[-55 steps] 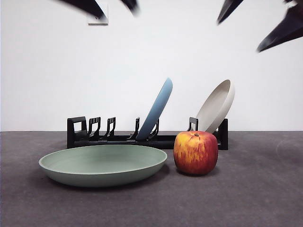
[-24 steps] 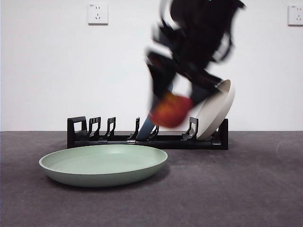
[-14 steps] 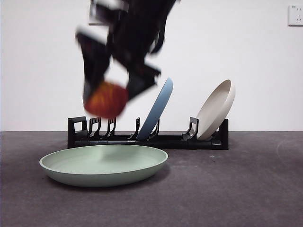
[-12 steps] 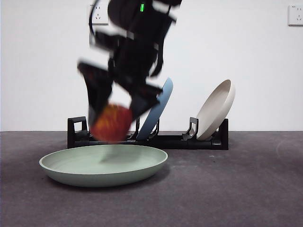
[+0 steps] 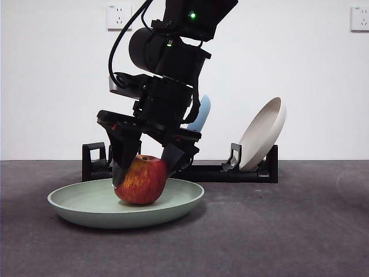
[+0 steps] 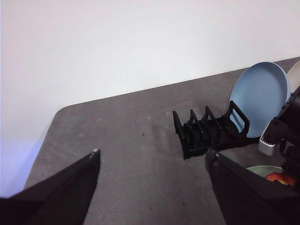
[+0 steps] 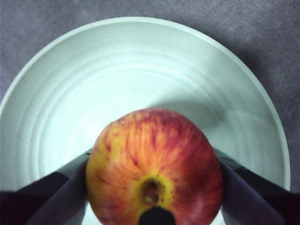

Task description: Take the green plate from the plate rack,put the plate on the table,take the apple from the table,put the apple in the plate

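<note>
Front view has the right gripper (image 5: 142, 173) clamped on the round red apple with yellow-orange streaks (image 5: 140, 179), one black jaw on each side, and the fruit looks like it's sitting in the wide matte sage-green plate (image 5: 86, 203) already, roughly at its middle. That plate lies flat on the dark grey mottled surface (image 5: 277, 231), in front of the long black pronged plate rack (image 5: 219, 171), which holds a pale blue plate (image 5: 200, 115) and a beige plate (image 5: 262, 134) on edge.

My guess: the apple is firm, smooth-skinned and a bit hefty, so gripping across its widest part is the sensible hold, and it could roll on the ridged, shallow dish once let go. The plate looks rigid.

Left gripper (image 6: 152, 161) hangs spread wide and holding nothing, off to the side.
</note>
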Available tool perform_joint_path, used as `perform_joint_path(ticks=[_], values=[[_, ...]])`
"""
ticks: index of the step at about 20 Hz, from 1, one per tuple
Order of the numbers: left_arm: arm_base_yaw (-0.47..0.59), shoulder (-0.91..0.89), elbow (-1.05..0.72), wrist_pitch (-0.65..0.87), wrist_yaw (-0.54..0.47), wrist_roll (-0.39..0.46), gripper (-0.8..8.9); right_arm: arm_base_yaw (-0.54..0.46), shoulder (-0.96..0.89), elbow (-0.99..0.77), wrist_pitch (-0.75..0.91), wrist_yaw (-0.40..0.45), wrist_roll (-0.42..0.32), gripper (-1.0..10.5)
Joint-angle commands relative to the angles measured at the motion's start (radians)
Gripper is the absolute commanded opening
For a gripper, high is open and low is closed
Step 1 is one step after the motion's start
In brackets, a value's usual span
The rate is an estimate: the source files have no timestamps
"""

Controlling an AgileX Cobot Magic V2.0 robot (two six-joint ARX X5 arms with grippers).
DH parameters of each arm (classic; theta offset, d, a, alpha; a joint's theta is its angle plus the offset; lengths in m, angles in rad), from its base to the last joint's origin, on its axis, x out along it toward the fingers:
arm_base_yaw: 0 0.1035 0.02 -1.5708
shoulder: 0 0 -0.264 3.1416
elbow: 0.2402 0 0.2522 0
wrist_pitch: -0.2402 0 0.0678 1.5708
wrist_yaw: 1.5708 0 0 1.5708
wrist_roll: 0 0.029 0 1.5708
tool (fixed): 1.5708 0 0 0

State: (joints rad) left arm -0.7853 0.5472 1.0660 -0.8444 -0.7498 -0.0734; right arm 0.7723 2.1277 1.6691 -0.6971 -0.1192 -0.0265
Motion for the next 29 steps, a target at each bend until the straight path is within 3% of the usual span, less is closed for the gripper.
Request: perform_joint_path(ticks=[1,9,16,23,25,26,28,29], values=[[0.002,0.016,-0.004,0.004,-0.001,-0.013,3.77,0.001,0.032,-0.007,-0.008,0.025,-0.005,5.4],[0.002,0.089,-0.004,0.004,0.0,-0.011,3.76,0.001,0.0,0.016,-0.019,0.022,-0.005,5.4],[0.002,0.161,-0.004,0.007,0.006,-0.005,3.75,-0.002,-0.14,0.018,-0.024,0.025,-0.009,5.4],[0.002,0.236,-0.004,0.062,0.118,0.038,3.37,-0.043,-0.352,0.018,-0.082,0.025,-0.069,5.3],[0.002,0.253,-0.004,0.098,0.155,0.084,1.64,-0.065,-0.411,0.018,-0.122,0.025,-0.092,4.4],[0.002,0.265,-0.004,0.133,0.186,0.117,-0.11,-0.089,-0.459,0.018,-0.163,0.024,-0.105,2.8],[0.002,0.282,-0.004,0.186,0.244,0.147,-0.08,-0.145,-0.536,0.018,-0.241,0.016,-0.129,-0.2],[0.003,0.29,-0.004,0.196,0.269,0.166,-0.08,-0.176,-0.566,0.018,-0.268,0.013,-0.141,-0.1]])
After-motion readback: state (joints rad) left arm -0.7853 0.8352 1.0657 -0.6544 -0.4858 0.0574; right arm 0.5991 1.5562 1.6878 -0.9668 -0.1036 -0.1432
